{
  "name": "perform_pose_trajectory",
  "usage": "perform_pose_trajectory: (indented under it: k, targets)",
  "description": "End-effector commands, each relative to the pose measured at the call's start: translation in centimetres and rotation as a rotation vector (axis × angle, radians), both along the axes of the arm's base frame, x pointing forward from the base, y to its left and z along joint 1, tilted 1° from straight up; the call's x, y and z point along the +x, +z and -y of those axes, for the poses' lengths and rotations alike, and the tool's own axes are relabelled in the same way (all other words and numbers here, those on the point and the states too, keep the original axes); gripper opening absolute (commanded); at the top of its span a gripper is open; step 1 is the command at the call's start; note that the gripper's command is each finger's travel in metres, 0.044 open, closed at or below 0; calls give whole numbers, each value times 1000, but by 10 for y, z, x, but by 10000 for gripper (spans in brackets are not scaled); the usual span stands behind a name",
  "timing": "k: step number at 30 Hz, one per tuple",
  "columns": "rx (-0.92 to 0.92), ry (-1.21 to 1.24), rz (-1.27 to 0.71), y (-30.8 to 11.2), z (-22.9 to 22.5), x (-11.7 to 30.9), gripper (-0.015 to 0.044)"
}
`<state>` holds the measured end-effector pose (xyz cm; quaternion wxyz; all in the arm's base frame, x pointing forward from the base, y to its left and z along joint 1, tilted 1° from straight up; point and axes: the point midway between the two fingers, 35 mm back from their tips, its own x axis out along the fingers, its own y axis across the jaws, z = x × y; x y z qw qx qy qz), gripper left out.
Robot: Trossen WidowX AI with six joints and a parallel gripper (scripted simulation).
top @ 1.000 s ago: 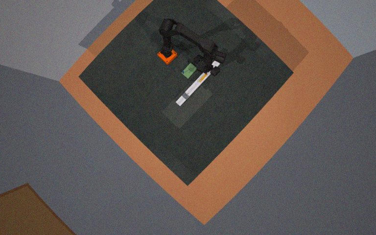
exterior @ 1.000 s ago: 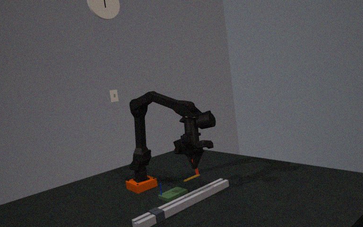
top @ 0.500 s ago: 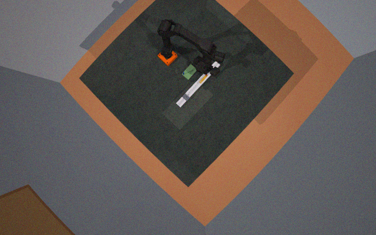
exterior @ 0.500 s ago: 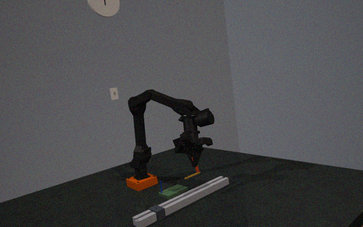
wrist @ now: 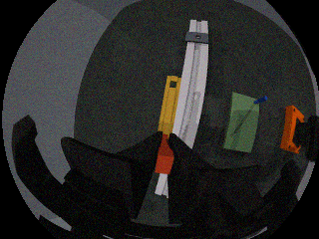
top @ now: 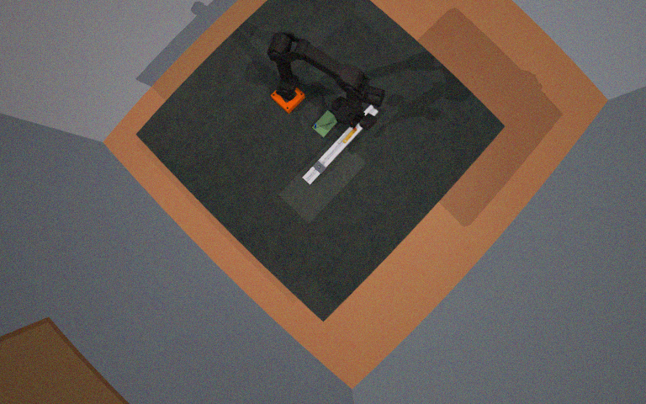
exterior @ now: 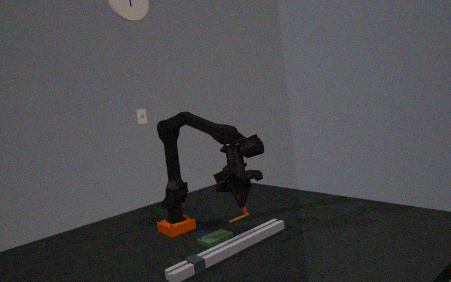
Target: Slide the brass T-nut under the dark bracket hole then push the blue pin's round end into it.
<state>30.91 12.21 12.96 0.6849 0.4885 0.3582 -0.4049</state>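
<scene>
"What did the green tray [top: 325, 124] [exterior: 215, 238] [wrist: 242, 122] contain?" asked the first inspector.

"The blue pin [top: 315, 125] [exterior: 199, 231] [wrist: 260, 100] was at one end of it," the second reported. "In the exterior view the pin stood upright there. The tray sat on the desk [top: 291, 250] [exterior: 343, 244] [wrist: 145, 45], between the arm's orange base [top: 288, 105] [exterior: 175, 229] [wrist: 288, 128] and the aluminum rail [top: 336, 148] [exterior: 242, 240] [wrist: 192, 90]."

"And the condition of the fingers [top: 354, 121] [exterior: 243, 205]?"

"They were clamped on the orange handle [exterior: 245, 210] [wrist: 164, 157]. The brass T-nut [top: 349, 135] [exterior: 238, 218] [wrist: 169, 104] hung from it, raised above the desk, its length roughly in line with the rail."

"Was the nut in the rail's slot?"

"It was not. The slot carried no nut; the nut was held up near the rail's end away from the bracket."

"The dark bracket [top: 318, 167] [exterior: 195, 263] [wrist: 197, 37]?"

"It straddled the rail near the opposite end. Its hole showed on top, without the pin in it."
</scene>
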Motion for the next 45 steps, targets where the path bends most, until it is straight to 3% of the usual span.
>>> perform_pose_trajectory:
  k: [1,45]
  targets:
    - [1,-5,22,1,1,0,-150]
    - [33,-8,162,-2,3,-10,-150]
